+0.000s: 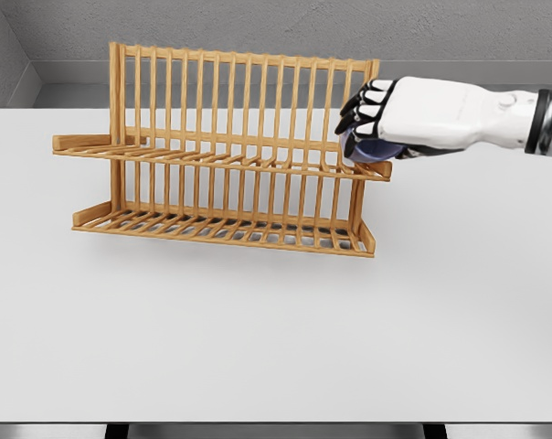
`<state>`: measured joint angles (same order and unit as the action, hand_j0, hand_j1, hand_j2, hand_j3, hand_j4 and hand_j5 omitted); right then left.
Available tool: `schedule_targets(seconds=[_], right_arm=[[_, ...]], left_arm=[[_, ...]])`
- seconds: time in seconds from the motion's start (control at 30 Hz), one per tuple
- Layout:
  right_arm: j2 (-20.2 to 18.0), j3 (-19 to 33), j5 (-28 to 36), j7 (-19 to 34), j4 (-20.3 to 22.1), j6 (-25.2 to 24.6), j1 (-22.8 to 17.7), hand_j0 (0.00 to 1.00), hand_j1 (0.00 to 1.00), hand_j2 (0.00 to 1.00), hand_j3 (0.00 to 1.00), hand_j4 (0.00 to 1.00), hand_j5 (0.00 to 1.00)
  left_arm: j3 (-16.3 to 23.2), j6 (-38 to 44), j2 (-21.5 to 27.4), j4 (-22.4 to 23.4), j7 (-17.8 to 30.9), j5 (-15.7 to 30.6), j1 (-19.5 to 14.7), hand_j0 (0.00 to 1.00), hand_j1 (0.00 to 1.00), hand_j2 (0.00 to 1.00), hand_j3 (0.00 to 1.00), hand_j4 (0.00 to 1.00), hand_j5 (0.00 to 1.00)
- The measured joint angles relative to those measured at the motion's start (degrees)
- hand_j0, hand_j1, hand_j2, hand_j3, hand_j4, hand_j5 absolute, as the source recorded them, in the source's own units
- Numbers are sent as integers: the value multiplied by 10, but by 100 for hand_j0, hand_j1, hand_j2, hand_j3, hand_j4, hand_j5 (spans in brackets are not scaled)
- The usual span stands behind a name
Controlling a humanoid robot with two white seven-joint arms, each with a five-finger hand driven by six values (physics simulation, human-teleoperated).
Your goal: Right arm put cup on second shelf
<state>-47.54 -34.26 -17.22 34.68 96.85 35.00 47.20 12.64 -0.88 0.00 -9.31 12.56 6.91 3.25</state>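
My right hand [378, 123] reaches in from the right edge of the head view, its white forearm ending in a dark band near the frame's border. The fingers are curled around the cup [375, 149], so the hand is holding it rather than open or empty. The cup shows only as a bluish-purple rounded patch under my palm and behind my black-tipped fingers [360, 102]; most of its body is hidden, so I cannot tell its full shape or which way its mouth faces.

The cup sits at the right end of the upper shelf [212, 160] of the wooden rack [230, 151], at or just above the slats there. Whether it already rests on the wood I cannot tell, because my hand covers the contact.

The rack is light, honey-coloured timber, built of thin round dowels: a tall back of upright bars, and two slatted tiers that jut toward me. The lower shelf [221, 229] stands on the bench [258, 338] and holds nothing that I can see; the upper tier carries only the cup at its far right corner. Each tier ends in a flat side rail.

The bench is a smooth, plain white surface, matte and even, with a grey wall behind it.
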Motion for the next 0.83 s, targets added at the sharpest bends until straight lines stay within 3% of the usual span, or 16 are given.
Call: schedule_targets(seconds=[0.13,0.17,0.2,0.37,0.5,0.67,0.73,0.83], right_arm=[[4,-10,-1,0,4,0,3,57,57,57,57,57,57],[4,-11,0,1,6,0,3,72,72,72,72,72,72],[5,-12,0,1,7,0,3,100,100,100,100,100,100],[1,-9,-1,3,6,1,10,100,100,100,100,100,100],[-4,56,1,3,-11,2,-6,100,100,100,100,100,100],[-21,185,-2,4,-157,2,-111,100,100,100,100,100,100],[-16,205,-4,4,-190,3,-196,100,100,100,100,100,100],[8,219,-4,4,-213,2,-224,100,100,100,100,100,100]], left_arm=[[0,0,0,0,0,0,0,100,100,100,100,100,100],[0,0,0,0,0,0,0,100,100,100,100,100,100],[0,0,0,0,0,0,0,100,100,100,100,100,100],[0,0,0,0,0,0,0,100,100,100,100,100,100],[0,0,0,0,0,0,0,100,100,100,100,100,100],[0,0,0,0,0,0,0,100,100,100,100,100,100],[0,0,0,0,0,0,0,100,100,100,100,100,100],[0,0,0,0,0,0,0,100,100,100,100,100,100]])
